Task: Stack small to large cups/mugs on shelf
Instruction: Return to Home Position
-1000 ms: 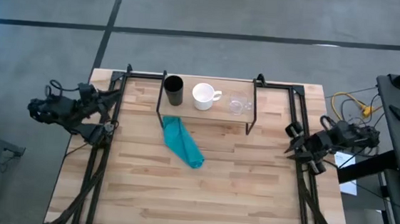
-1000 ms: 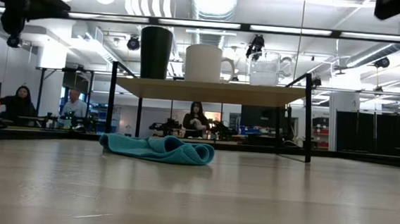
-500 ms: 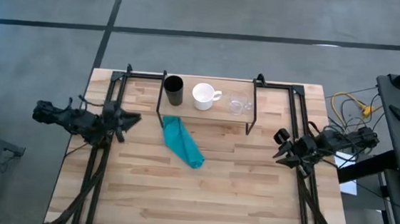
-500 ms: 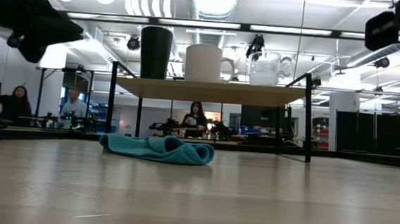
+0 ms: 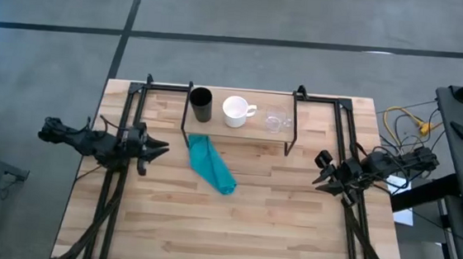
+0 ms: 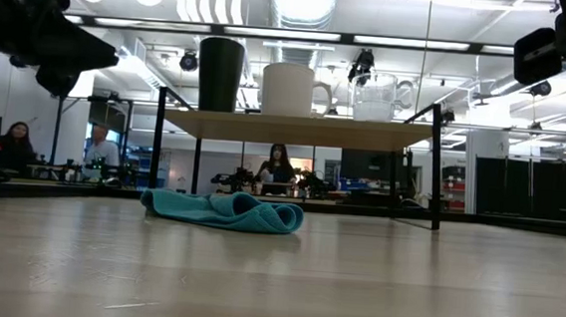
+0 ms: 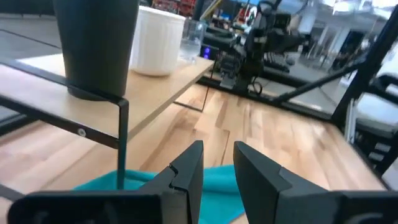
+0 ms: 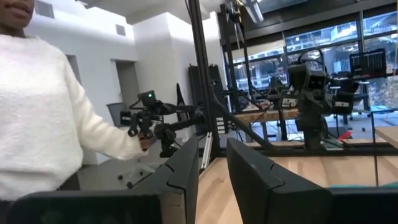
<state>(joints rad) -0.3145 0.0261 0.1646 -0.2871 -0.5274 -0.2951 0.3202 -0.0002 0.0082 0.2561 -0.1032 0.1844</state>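
The three cups stand in a row on the shelf (image 5: 256,131) at the table's far side: black cup (image 5: 200,104), white mug (image 5: 235,111), clear glass cup (image 5: 276,120). In the low view, the black cup (image 6: 220,74), white mug (image 6: 290,89) and glass cup (image 6: 375,97) stand on their bases on the board (image 6: 295,130). My left gripper (image 5: 162,148) hovers left of the shelf, open by a narrow gap, pointing toward the table's right. My right gripper (image 5: 319,174) hovers right of the shelf, also narrowly open.
A teal cloth (image 5: 210,164) lies crumpled on the tabletop just in front of the shelf's left legs. Black frame rails run along both table sides (image 5: 114,195). People sit in the room beyond the table (image 6: 277,168); a person in a white sleeve (image 8: 43,124) shows in the right wrist view.
Both arms have swung in from the table's sides. The left gripper has moved toward the table's right and slightly nearer, ending beside the cloth. The right gripper has moved toward the table's left and slightly nearer. Cups and cloth have stayed put.
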